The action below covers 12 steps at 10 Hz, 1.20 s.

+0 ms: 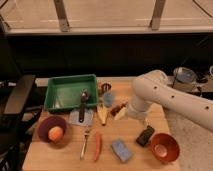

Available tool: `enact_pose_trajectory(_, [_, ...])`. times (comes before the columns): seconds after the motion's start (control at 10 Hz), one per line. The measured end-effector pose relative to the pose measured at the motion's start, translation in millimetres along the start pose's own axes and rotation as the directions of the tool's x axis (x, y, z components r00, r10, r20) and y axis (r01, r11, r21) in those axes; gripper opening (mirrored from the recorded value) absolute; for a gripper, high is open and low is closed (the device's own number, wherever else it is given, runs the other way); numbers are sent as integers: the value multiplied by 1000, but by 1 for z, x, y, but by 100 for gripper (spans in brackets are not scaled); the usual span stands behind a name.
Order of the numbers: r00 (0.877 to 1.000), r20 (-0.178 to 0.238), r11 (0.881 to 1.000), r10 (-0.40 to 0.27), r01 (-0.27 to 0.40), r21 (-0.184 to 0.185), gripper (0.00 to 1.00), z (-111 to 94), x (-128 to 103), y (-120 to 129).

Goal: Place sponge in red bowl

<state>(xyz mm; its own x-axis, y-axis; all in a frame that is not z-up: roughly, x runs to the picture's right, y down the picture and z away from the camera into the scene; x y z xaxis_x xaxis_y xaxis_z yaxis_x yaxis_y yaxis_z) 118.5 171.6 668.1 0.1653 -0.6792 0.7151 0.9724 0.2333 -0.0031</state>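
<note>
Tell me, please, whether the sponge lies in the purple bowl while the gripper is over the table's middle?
No: the camera view shows the sponge on the table, beside the black object, not in the purple bowl. The gripper is indeed over the table's middle.

The white two-finger gripper [131, 116] hangs well above the pale wooden table [60, 157], fingers spread, their tips too blurred to outline. Right beside it, a small dark red lumpy thing [117, 107] is partly covered by one finger and cannot be identified. Above the gripper, the thick white arm [165, 95] hides part of the tabletop and is cut off by the right edge. Beyond the arm, a grey round container [183, 77] is partly hidden.
</note>
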Motion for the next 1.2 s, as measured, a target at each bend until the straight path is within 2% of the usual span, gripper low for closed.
enact_pose_trajectory(0.3, [1000,-5,1000,-20,20,-11,80,0,1,-1])
enact_pose_trajectory(0.4, [999,-7,998,-52,51,-20,80,3,1,-6])
enact_pose_trajectory(0.6, [995,-5,995,-95,95,-14,80,24,-1,-31])
enact_pose_trajectory(0.8, [994,5,994,-106,106,0,80,59,-6,-50])
enact_pose_trajectory(0.9, [994,15,994,-107,107,7,80,76,-8,-51])
enact_pose_trajectory(1.2, [993,78,996,-84,83,23,80,122,-13,-42])
